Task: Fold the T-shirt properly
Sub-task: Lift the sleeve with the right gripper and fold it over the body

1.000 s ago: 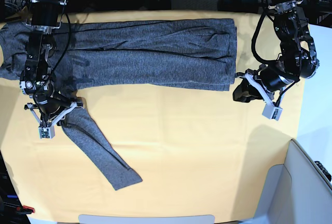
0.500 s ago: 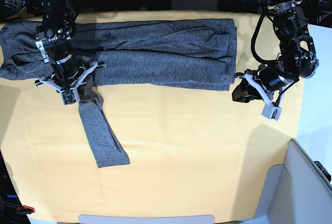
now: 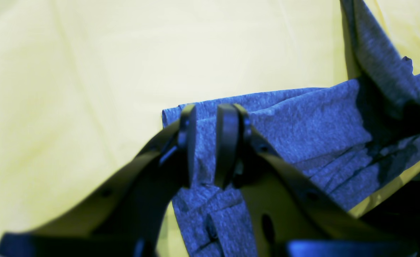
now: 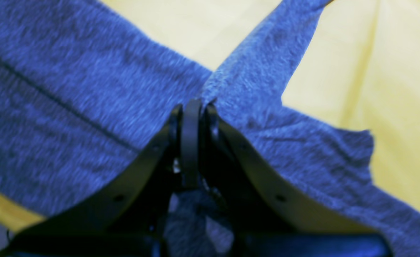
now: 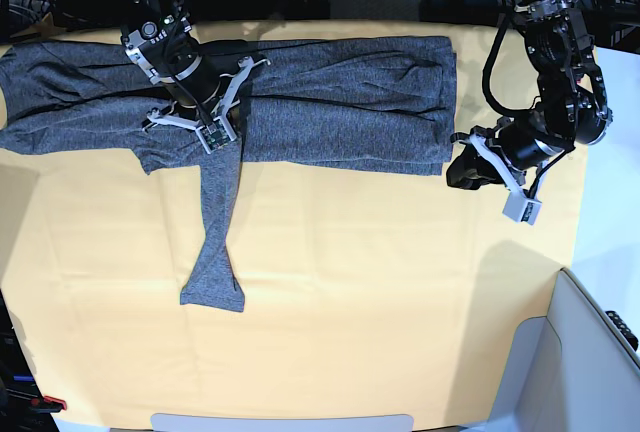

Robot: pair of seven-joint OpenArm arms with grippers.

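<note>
Base view is showing the T-shirt point(image 5: 330, 102) lying as a long grey band across the far part of the desk point(image 5: 400, 302), which is covered by a yellow cloth point(image 5: 380, 282). One sleeve point(image 5: 215, 242) is trailing from the band toward the near edge, its cuff resting flat on the yellow.

The right hand point(image 5: 205, 117) is sitting over the band where that sleeve branches off. Right wrist view is showing its jaws clenched together, pinching a raised ridge of the grey knit point(image 4: 210, 89) at their tips, with the sleeve running away from the pinch.

To do this step well, I judge the sleeve should be carried up and over so it is lying along the band rather than across it. Lift high enough that the cuff is clearing the cloth without dragging it into wrinkles. Thin knit is likely to stretch and twist, so a slow, level sweep should be keeping the fold straight.

The left hand point(image 3: 208, 142) is hovering at the band's folded end, on the opposite side of the desk. Its jaws are standing slightly apart with nothing between them, the grey edge lying just beyond and below.
</note>
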